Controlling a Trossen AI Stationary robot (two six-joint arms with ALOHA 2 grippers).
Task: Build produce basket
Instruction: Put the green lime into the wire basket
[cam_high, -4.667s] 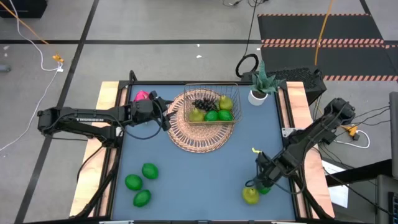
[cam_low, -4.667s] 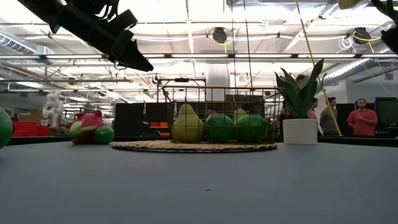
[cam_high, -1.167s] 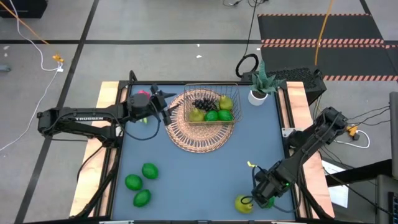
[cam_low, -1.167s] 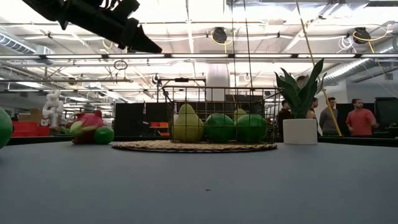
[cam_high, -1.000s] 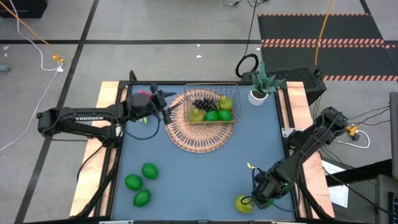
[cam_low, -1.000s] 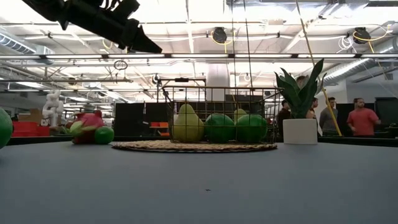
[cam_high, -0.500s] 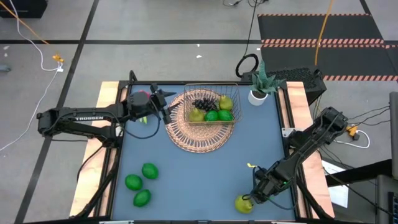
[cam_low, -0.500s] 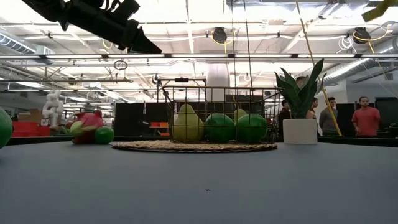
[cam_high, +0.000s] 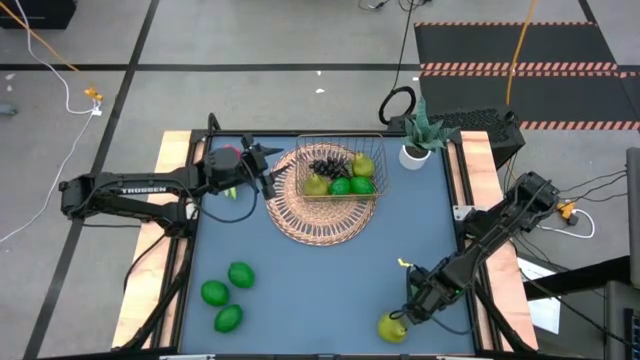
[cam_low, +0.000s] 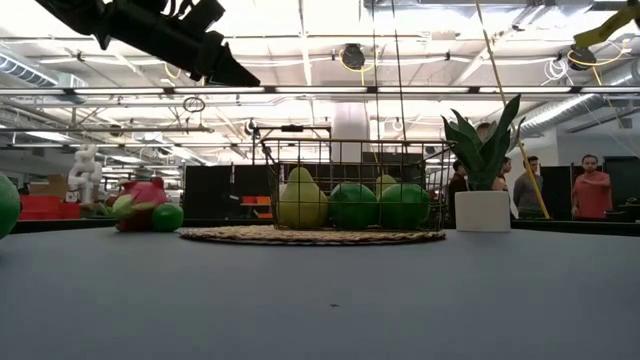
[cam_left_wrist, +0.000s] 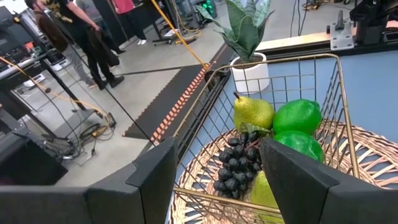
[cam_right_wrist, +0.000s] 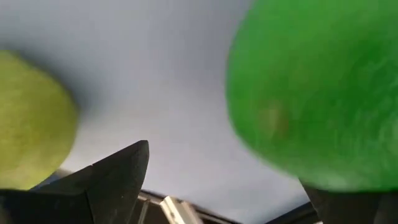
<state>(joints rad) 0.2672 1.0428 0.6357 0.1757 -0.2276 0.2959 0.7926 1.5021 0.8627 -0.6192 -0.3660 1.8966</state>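
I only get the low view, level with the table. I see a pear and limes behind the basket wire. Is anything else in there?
Observer: Yes, a dark grape bunch lies in the basket, behind the front pear.
Visitor: And that black arm up top, where is it?
Observer: That is the left gripper, open, beside the basket's left side, near the dragon fruit.
Visitor: Where is the other arm?
Observer: The right gripper is open, low at the table's near right corner, by a loose pear and a lime.
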